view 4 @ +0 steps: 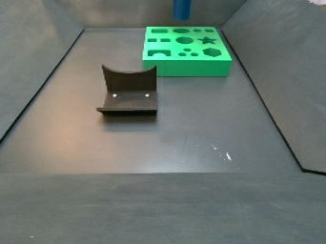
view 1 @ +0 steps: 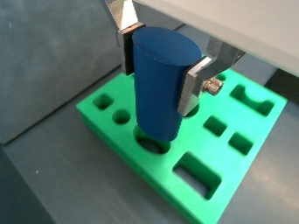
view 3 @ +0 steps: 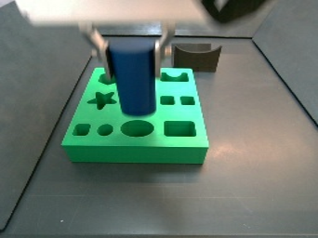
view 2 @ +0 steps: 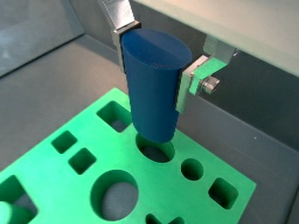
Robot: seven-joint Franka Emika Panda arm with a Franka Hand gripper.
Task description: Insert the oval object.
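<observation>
**Operator:** Status of gripper [view 1: 159, 63] and load?

**Technician:** Fingers [view 1: 195, 85] are clenched on the oval object [view 1: 158, 83], one plate on each side of its upper part. In both wrist views the silver plates press flat against the peg's sides, with its top face showing between them. The peg hangs upright below the fingers, over the green board [view 1: 243, 171].

**Operator:** Reason for the upright hold?

**Technician:** Judged from the task, a vertical peg lines up with a vertical hole. Gripping high on the peg leaves the lower part free to enter the board without the fingers meeting the surface.

**Operator:** Position of the oval object relative to the board?

**Technician:** In a wrist view, the lower end [view 2: 153, 131] sits at a rounded opening [view 2: 156, 150] in the board. The tip is not yet inside the hole but still above it. In a side view the peg [view 3: 129, 76] stands over the middle of the board [view 3: 137, 154], near the star cutout [view 3: 103, 98].

**Operator:** Other items on the desk [view 4: 178, 152]?

**Technician:** The fixture [view 4: 126, 92] stands well apart from the board [view 4: 189, 65] and plays no part in this step.
</observation>
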